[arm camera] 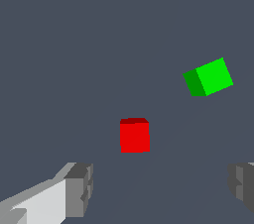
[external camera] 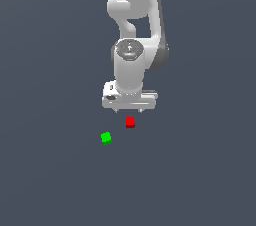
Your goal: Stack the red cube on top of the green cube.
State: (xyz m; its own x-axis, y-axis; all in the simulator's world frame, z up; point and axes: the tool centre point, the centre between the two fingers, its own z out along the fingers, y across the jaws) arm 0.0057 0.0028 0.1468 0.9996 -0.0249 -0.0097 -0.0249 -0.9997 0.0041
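The red cube (external camera: 130,122) rests on the dark grey floor, just below the white gripper (external camera: 130,111) in the exterior view. The green cube (external camera: 106,138) lies a short way off, toward the exterior view's left and nearer the camera, turned at an angle. The gripper is open and empty, its fingertips hovering above the red cube without touching it. In the wrist view the red cube (arm camera: 134,136) sits ahead of the gap between the two grey fingers (arm camera: 79,189), and the green cube (arm camera: 209,77) lies farther off to one side.
The white Panda arm (external camera: 135,25) rises behind the gripper in the exterior view. The plain dark grey floor (external camera: 200,170) surrounds both cubes, with no other objects in view.
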